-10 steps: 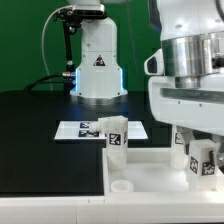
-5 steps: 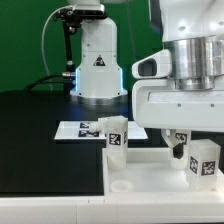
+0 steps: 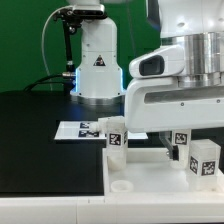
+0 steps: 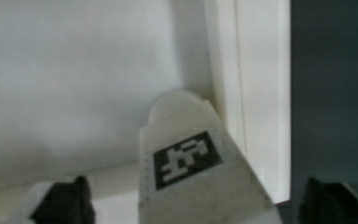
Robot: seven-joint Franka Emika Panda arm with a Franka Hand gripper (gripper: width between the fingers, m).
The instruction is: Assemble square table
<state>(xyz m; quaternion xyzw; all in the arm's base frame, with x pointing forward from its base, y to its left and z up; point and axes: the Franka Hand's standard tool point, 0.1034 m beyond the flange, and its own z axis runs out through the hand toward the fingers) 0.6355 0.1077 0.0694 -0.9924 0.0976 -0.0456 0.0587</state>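
Square table only partly built, judging by what lies in sight: white slab [image 3: 150,170] flat on the black table [image 3: 40,130], filling the lower part of the exterior view, with one tagged leg [image 3: 115,137] standing upright near its far corner on the exterior view's left, and two more tagged legs [image 3: 204,158] upright toward the exterior view's right, just under the arm. Seems three legs up; cannot tell from here whether each is screwed fully home or merely set in place. One round corner hole [image 3: 121,185] at the near side shows bare, so at least that corner waits for a leg. Remaining leg partly visible behind the far-left leg. Marker board [image 3: 80,129] flat on the black table beyond the slab, beside the robot base [image 3: 97,70]. Gripper [image 4: 190,200] hanging over one right-hand leg [image 4: 194,150], dark fingertips [image 4: 60,200] spread apart on either side of it in the wrist view, with a gap on each side, so jaws wide and holding nothing. Probably half the work left: fetching the missing legs, seating them in the bare holes, twisting each tight.
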